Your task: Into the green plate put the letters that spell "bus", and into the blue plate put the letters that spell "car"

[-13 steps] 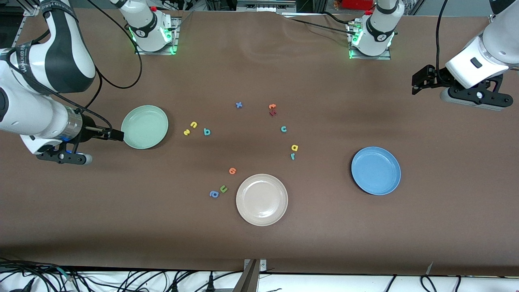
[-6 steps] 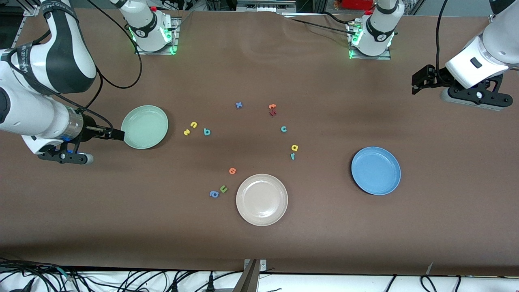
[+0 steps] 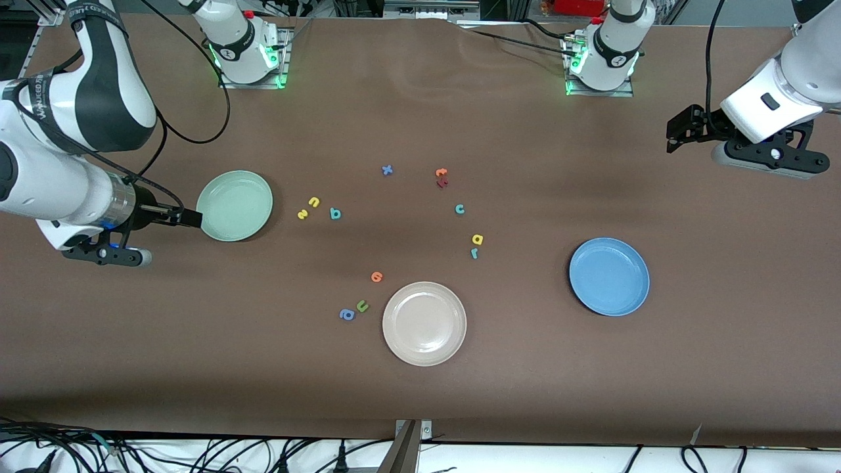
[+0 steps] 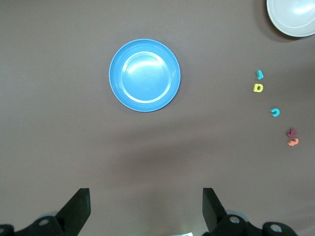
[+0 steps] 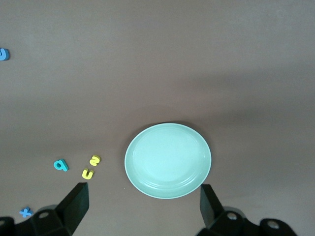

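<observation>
The green plate (image 3: 234, 205) (image 5: 168, 160) lies toward the right arm's end, with the yellow "s" (image 3: 303, 214) (image 5: 94, 160), yellow "u" (image 3: 314, 202) (image 5: 88, 173) and teal "b" (image 3: 336, 213) (image 5: 60, 165) beside it. Mid-table are the teal "c" (image 3: 460, 209) (image 4: 275, 112), yellow "a" (image 3: 477, 239) (image 4: 258, 88) and teal "r" (image 3: 474, 253) (image 4: 259, 74). The blue plate (image 3: 609, 276) (image 4: 144, 75) is toward the left arm's end. My right gripper (image 3: 189, 217) (image 5: 142, 194) hangs open and empty at the green plate's rim. My left gripper (image 3: 680, 128) (image 4: 145, 196) hangs open over bare table.
A beige plate (image 3: 424, 323) lies nearest the front camera. Stray letters: blue "x" (image 3: 387, 170), an orange one (image 3: 441, 173) touching a dark red one (image 3: 442, 183), another orange (image 3: 376, 276), green "u" (image 3: 362, 305) and blue "a" (image 3: 347, 315). Cables run along the front edge.
Both arms have shifted only very slightly. No letter or plate has moved.
</observation>
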Controlling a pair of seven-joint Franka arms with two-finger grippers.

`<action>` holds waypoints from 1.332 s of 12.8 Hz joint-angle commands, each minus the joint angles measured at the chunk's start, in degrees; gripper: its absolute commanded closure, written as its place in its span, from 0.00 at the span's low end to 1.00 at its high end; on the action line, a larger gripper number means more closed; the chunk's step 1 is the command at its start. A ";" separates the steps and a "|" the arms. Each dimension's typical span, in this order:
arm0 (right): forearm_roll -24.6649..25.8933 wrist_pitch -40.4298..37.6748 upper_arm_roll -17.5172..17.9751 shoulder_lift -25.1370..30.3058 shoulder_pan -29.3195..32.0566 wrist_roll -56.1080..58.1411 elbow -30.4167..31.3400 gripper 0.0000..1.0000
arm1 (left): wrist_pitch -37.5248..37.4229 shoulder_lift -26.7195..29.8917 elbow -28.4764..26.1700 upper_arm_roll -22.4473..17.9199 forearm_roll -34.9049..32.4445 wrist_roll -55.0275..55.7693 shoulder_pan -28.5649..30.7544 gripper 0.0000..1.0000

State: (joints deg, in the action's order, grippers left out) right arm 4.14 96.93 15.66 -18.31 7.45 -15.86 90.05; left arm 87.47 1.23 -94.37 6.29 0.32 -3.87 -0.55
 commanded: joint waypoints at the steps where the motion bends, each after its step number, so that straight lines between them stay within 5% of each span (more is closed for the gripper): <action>1: -0.36 -0.60 0.34 0.47 0.19 -0.40 0.57 0.00 | -0.63 0.79 -0.20 0.03 0.21 0.26 -0.07 0.00; 17: -0.36 -1.21 0.25 0.56 0.19 -0.57 0.74 0.01 | -2.12 -0.62 0.77 1.26 0.38 0.53 -0.33 0.00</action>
State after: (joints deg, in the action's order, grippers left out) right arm 4.14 96.18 15.66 -18.39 7.45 -15.87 90.22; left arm 86.42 0.92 -94.34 7.17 0.34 -3.84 -0.81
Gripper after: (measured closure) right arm 0.004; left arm 0.000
